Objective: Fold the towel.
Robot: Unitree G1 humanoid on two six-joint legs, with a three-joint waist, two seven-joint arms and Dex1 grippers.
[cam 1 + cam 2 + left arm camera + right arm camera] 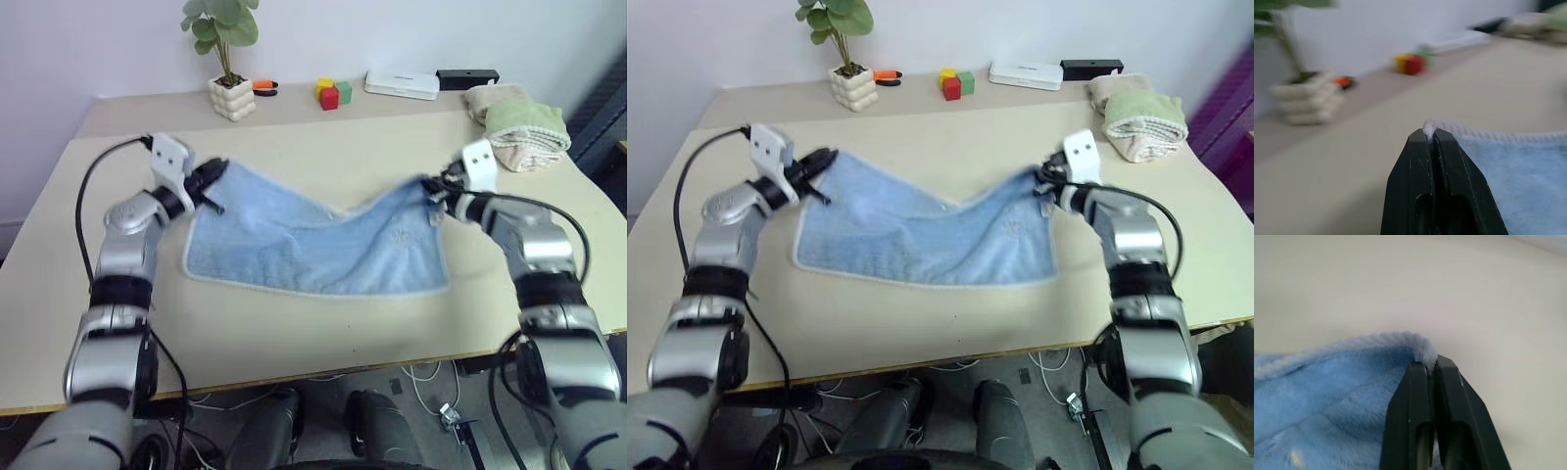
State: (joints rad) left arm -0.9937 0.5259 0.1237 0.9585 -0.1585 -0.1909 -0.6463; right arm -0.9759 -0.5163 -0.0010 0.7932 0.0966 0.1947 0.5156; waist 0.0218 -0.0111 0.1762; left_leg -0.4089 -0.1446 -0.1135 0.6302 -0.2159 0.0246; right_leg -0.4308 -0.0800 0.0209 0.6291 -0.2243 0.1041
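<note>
The towel (313, 250) is held at both far corners above the table (323, 323): one corner is pinched by the left gripper (214, 186), the other by the right gripper (433, 188). The far edge sags between them, while the near edge lies on the tabletop. At the back, a potted plant (227, 59), coloured blocks (333, 94), a white box (402, 84) and stacked towels (517, 125) are seen.

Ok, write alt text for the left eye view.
A light blue rectangular terry towel sags between two end effectors, the left end effector and right end effector each shut on a far corner, its near edge resting on a beige table. A potted plant, coloured blocks and folded towels sit behind.
</note>
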